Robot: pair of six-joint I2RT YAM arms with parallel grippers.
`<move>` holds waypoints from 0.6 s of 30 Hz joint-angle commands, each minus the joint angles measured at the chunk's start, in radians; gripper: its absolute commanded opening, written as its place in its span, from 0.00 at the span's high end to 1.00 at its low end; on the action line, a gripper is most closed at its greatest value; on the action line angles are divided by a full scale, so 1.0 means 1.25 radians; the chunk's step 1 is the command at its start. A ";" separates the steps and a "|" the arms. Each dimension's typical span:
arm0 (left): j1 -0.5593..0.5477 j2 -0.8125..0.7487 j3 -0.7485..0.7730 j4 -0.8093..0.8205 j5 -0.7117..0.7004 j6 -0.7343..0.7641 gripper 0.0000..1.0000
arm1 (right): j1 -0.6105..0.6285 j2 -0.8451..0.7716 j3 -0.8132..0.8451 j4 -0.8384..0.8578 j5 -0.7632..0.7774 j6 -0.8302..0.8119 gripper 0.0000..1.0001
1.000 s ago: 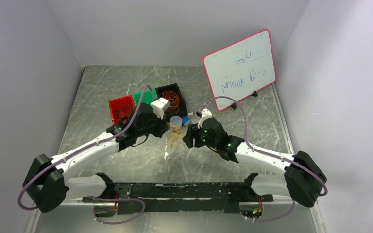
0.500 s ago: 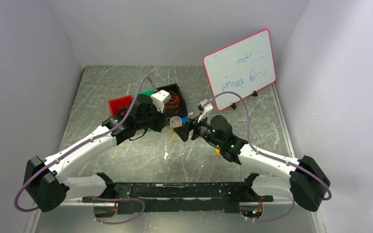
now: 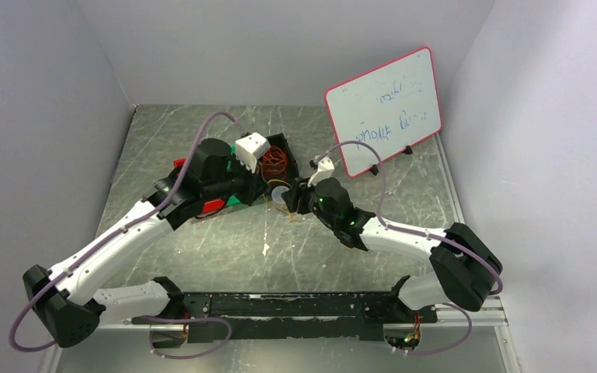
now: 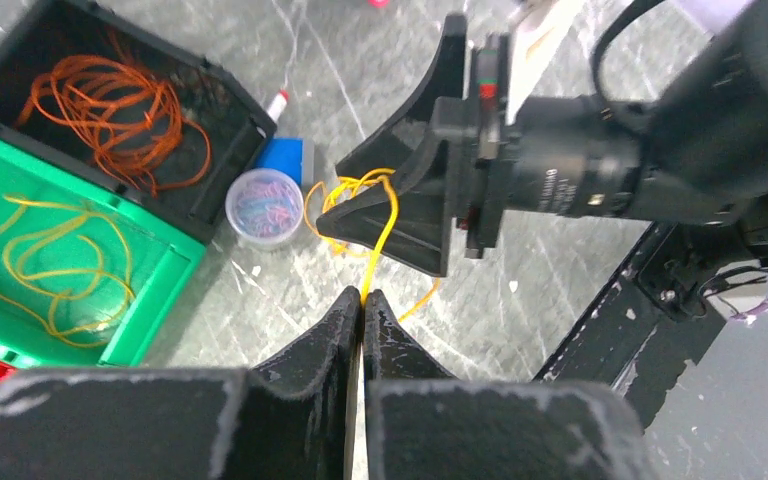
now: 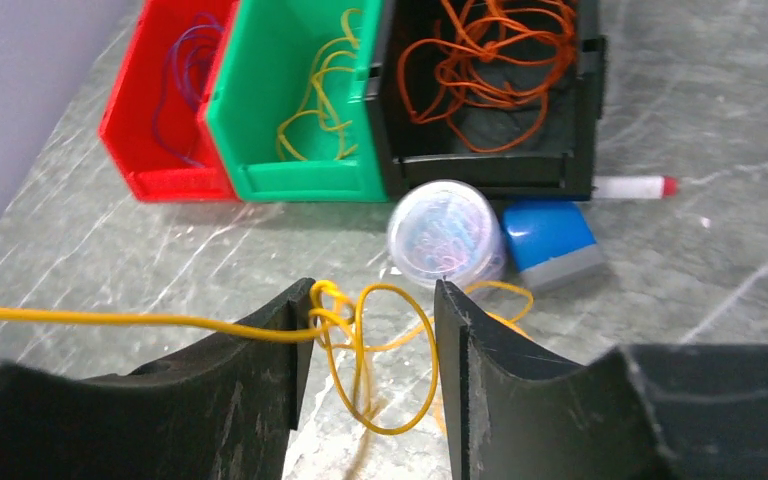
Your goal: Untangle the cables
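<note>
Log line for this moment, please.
left gripper: shut on yellow cable | right gripper: open, astride the cable's knot | status: not yet untangled

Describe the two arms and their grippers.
The left arm and right arm have white links, black joints and a mauve hose each. The left gripper and right gripper are black, with two curved fingers. A white camera block tops each wrist.

Yellow cable (image 5: 325, 305), orange cable (image 5: 485, 45) in black bin (image 5: 585, 100), green bin (image 5: 260, 90), red bin (image 5: 150, 130), blue block (image 5: 550, 235)
</note>
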 commanded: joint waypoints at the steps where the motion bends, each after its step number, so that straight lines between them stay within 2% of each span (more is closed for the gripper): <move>1: -0.003 -0.053 0.081 -0.055 -0.026 0.022 0.93 | -0.005 -0.004 -0.008 -0.048 0.121 0.025 0.52; 9: -0.002 -0.073 0.182 -0.124 -0.119 0.044 0.93 | -0.021 -0.058 -0.078 -0.083 0.157 0.022 0.65; 18: -0.002 -0.076 0.247 -0.167 -0.154 0.064 0.93 | -0.042 -0.075 -0.124 -0.075 0.134 0.040 0.70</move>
